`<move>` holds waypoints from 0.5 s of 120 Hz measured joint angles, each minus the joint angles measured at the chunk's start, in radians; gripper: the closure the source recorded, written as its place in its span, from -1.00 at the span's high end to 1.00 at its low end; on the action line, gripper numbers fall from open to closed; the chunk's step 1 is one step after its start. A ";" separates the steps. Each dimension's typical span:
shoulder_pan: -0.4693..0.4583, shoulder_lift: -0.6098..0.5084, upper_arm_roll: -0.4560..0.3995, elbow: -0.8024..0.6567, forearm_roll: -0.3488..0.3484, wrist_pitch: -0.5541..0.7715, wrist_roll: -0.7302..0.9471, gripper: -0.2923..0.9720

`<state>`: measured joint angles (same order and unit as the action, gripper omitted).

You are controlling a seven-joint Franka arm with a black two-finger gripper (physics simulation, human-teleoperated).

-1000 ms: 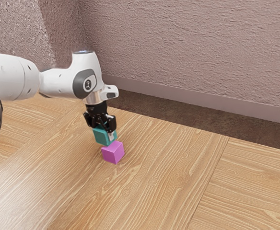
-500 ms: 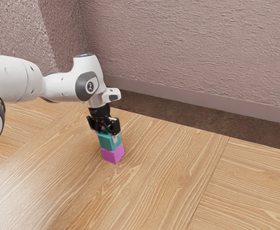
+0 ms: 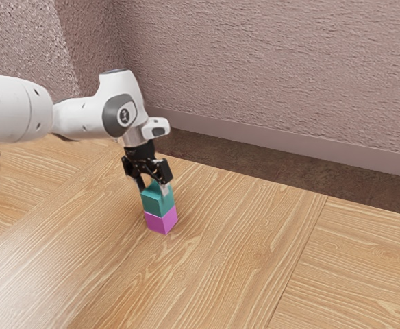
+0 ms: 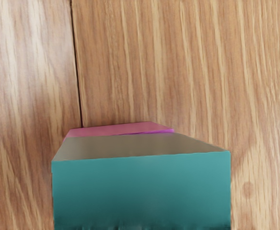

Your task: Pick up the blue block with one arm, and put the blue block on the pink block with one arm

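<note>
Exterior view: fingers (image 3: 162, 175) spread above blue block (image 3: 157, 199) atop pink block (image 3: 161, 221); wrist view: plank seam (image 4: 76, 62).

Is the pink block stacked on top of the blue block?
No, the blue block rests on top of the pink block.

A second ago I held the blue block (image 3: 157, 201) in the air, just off the pink block (image 3: 161, 221) toward 11 o'clock in the exterior view. It has since come down toward 5 o'clock and now sits on the pink block, their sides nearly flush. Since half a second ago my gripper (image 3: 153, 184) has risen a little toward 12 o'clock, its fingers now up at the blue block's top edge and looking slightly parted.
</note>
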<state>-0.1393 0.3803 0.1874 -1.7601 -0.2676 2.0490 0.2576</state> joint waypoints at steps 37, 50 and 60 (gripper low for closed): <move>0.009 -0.391 -0.024 0.008 0.110 -0.166 0.005 0.53; 0.006 -0.434 -0.034 0.079 0.181 -0.258 -0.001 0.53; -0.003 -0.446 -0.037 0.122 0.240 -0.301 -0.008 0.53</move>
<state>-0.1422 -0.0659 0.1507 -1.6379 -0.0275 1.7484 0.2495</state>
